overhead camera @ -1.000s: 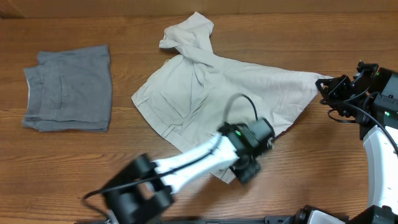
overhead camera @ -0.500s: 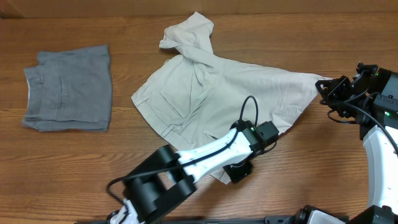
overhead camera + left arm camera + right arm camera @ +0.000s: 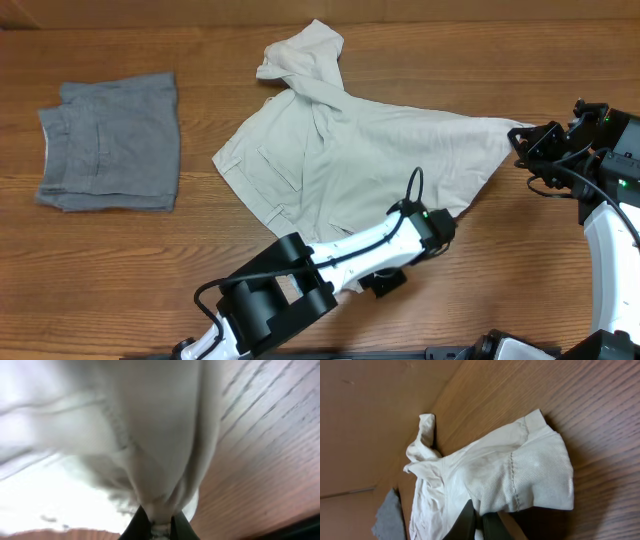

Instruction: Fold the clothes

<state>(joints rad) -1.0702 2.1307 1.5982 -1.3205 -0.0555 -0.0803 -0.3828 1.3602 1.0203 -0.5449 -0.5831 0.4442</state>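
The clothes are a pair of pale beige shorts (image 3: 350, 150) lying spread and rumpled across the middle of the table. My left gripper (image 3: 383, 283) sits at their near edge. In the left wrist view it (image 3: 159, 527) is shut on a bunched fold of the beige fabric (image 3: 125, 435), which rises from between the dark fingers. My right gripper (image 3: 522, 140) is at the shorts' far right corner. In the right wrist view it (image 3: 481, 525) is shut on that hemmed corner (image 3: 530, 475), held well above the wood.
Darker grey shorts (image 3: 112, 143) lie folded at the left of the table, and they also show as a grey corner (image 3: 390, 520) in the right wrist view. The left arm (image 3: 340, 255) stretches over the shorts' near edge. Bare wood surrounds both garments.
The left gripper has moved slightly left along the shorts' near edge, and its jaws have closed on the fabric. The right arm and its grip are unchanged.
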